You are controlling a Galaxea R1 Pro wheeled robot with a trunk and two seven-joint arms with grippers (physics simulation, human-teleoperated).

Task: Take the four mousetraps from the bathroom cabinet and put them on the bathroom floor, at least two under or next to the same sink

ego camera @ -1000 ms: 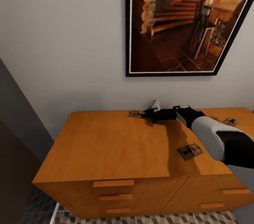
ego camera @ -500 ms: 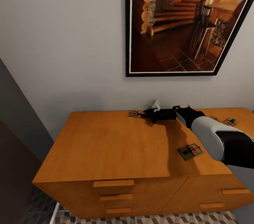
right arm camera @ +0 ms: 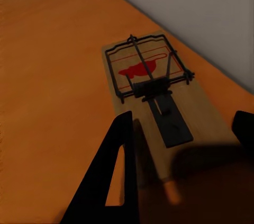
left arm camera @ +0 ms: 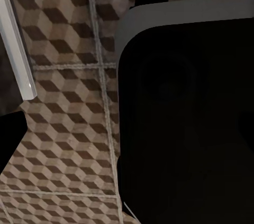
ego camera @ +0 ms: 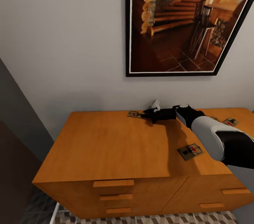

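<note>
Several mousetraps lie on the top of the orange-brown cabinet [ego camera: 116, 146]. One mousetrap [ego camera: 133, 113] [right arm camera: 151, 83] sits near the back edge by the wall, red mark and black wire bar facing up. My right gripper [ego camera: 144, 114] [right arm camera: 182, 123] is open, low over the cabinet top, with its fingers [right arm camera: 114, 176] on either side of that trap's near end. A second mousetrap [ego camera: 191, 151] lies near the front right, and a third mousetrap [ego camera: 230, 122] at the far right; my right arm partly hides the area between them. A dark edge of my left gripper [left arm camera: 9, 136] hangs over the bathroom floor [left arm camera: 63, 144].
A large framed picture [ego camera: 187, 23] hangs on the wall above the cabinet. A dark grey partition [ego camera: 14, 139] stands to the cabinet's left. Cube-patterned floor tiles [ego camera: 211, 217] show below the drawers. My own dark body [left arm camera: 190, 118] and a white bar [left arm camera: 16, 49] show beside the left arm.
</note>
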